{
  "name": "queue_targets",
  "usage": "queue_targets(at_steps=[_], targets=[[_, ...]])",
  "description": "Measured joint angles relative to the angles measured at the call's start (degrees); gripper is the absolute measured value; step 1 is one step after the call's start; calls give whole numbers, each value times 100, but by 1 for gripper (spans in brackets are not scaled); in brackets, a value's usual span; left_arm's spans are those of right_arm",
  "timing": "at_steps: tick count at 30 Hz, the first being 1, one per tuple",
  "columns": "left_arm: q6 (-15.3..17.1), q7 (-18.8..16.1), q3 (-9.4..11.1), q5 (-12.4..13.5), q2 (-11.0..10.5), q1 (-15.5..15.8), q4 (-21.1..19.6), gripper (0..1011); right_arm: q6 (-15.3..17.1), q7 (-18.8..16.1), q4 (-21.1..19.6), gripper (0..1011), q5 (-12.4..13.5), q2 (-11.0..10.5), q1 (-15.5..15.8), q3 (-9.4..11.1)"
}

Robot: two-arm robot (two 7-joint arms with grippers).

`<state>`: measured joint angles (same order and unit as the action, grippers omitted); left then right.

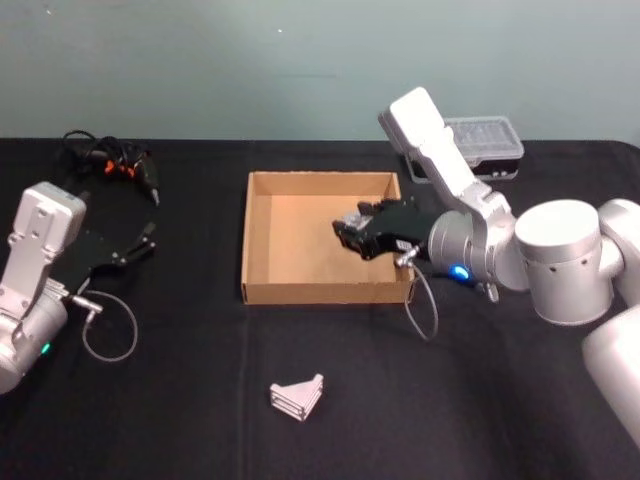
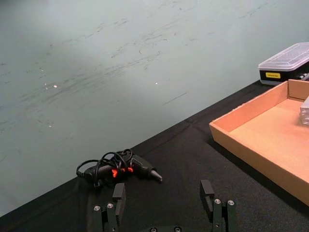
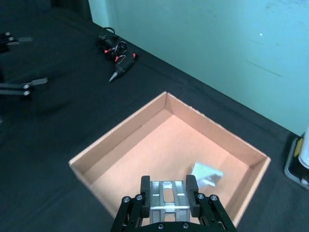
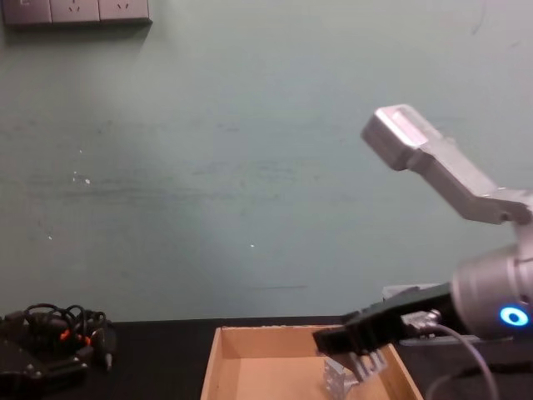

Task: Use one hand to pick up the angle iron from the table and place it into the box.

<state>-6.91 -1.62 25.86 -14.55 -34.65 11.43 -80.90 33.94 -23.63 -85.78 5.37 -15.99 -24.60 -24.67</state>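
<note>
**Carry stage, release pending**

Right pincer [image 3: 168, 181] narrowed on angle iron [image 3: 166, 200]; box [image 1: 262, 290] floor directly below. Second angle iron [image 3: 207, 174] lies in box, just ahead. Third angle iron [image 1: 297, 397] on tabletop [image 1: 150, 420], back toward the robot. Left pincer [image 2: 163, 187] wide, parked well apart.

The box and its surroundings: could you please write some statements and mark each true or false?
An angle iron lies on the table, on the robot's side of the box. True.
The right pincer is above the box. True.
The left pincer is above the box. False: it is over the table, left of the box.
The clear-lidded case sits inside the box. False: it stands on the table behind it.
</note>
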Motion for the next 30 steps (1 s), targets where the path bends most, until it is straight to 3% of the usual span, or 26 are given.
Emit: queue_targets(at_steps=[10, 18, 25, 30], targets=[[0, 0, 0, 0, 0, 0, 1, 1011, -525, -77, 1599, 445, -98, 584, -901, -302], [0, 0, 0, 0, 0, 0, 1, 1011, -826, -112, 2651, 445, -158, 933, -1374, -438], [0, 0, 0, 0, 0, 0, 0, 1011, -961, -112, 3079, 445, -187, 1061, -1547, -456], [0, 0, 0, 0, 1, 0, 0, 1011, -967, -110, 3148, 445, -201, 1086, -1562, -452]])
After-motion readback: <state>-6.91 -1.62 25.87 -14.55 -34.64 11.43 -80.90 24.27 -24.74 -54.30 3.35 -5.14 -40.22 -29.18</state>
